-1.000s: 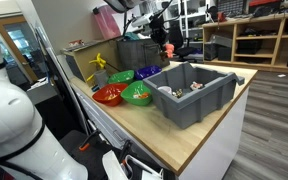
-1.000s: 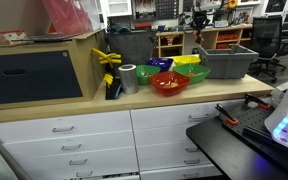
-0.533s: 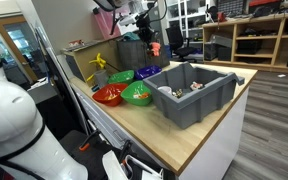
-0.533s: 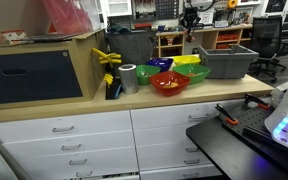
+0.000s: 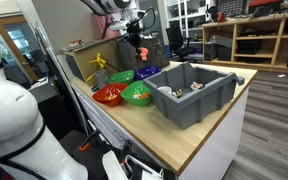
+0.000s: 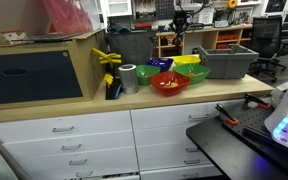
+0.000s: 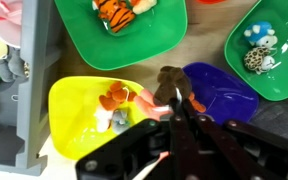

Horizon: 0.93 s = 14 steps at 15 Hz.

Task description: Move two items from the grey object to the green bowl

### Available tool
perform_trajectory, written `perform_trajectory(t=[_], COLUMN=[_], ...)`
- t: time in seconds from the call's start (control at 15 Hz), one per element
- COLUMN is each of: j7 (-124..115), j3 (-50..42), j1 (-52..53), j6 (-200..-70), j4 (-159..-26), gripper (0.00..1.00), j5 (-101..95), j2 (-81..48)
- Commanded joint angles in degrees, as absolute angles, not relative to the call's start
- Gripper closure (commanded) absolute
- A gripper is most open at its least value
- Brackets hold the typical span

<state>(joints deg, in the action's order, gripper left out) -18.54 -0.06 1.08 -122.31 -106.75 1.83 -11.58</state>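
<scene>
No text, label, brand, number or sign is legible in any view. The items on the background shelving [image 5: 256, 38] are too small and blurred for any marking to be read.

Bin [image 5: 192, 95] on counter [image 5: 169, 140], bowls [image 5: 136, 97] clustered just beside it (small pieces [image 7: 114, 98] inside both)
</scene>
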Motion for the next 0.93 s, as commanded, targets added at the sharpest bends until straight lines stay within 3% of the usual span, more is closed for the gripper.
perform_trajectory(t=[0.0,0.87], j7=[-17.57,-16.94], j3=[0.92,4.95], j1=[1.86,4.21], j6=[-121.01,-123.95], j4=[-104.72,-99.88], gripper=[0.99,0.99], j5=[4.99,15.09], j2=[-13.35,-21.24])
